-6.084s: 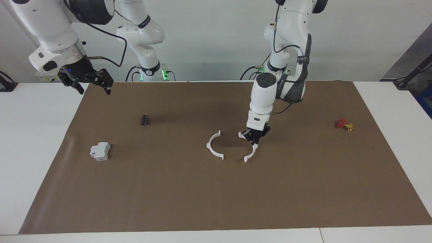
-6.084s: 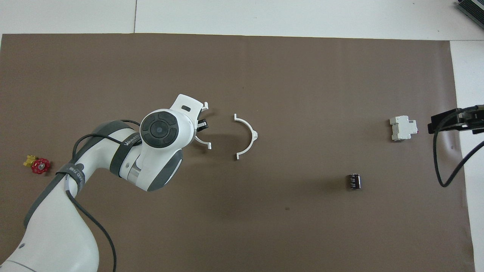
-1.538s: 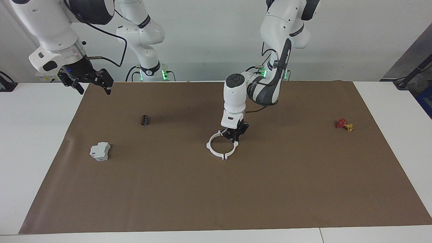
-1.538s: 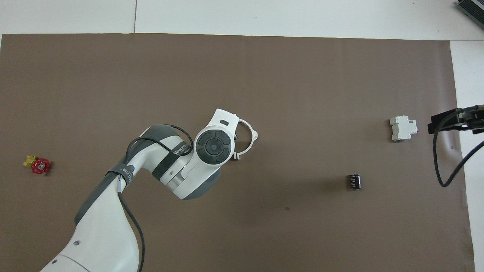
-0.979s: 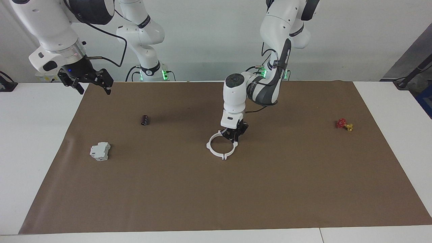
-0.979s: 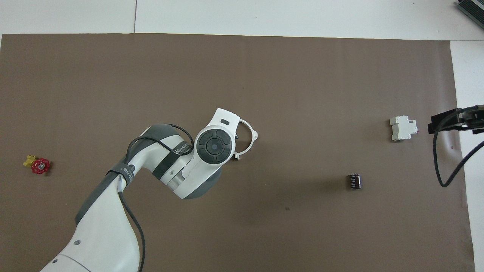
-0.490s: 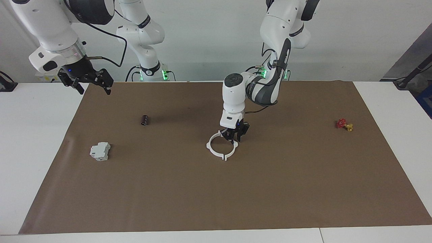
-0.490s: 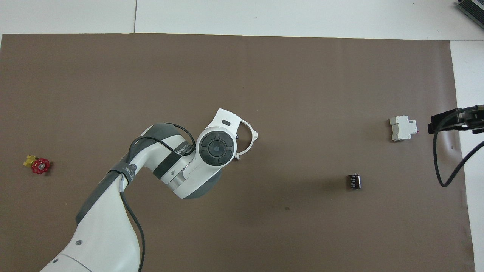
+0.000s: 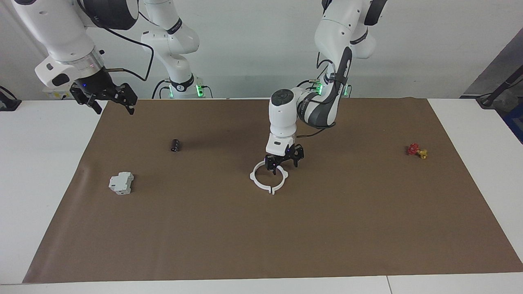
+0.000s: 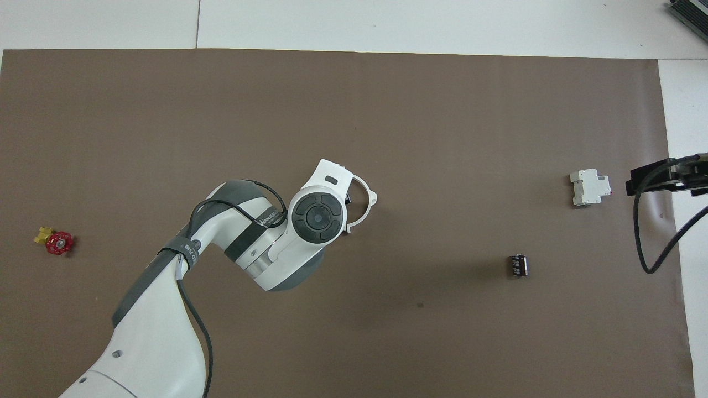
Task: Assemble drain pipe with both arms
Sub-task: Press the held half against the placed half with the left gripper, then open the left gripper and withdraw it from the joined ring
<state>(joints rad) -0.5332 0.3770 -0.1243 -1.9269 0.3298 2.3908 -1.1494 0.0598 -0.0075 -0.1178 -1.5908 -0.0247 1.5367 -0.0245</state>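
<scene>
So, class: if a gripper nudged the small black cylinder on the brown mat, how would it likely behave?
The black cylinder seems to lie on its side on the brown mat, so a sideways nudge would probably roll it. It looks small beside the grey-white block, so likely light. Its short round body may slip from the jaws unless gripped squarely.

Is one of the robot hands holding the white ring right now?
No. The left gripper is open just above the white ring, which lies on the mat. The right gripper waits open and holds nothing.
</scene>
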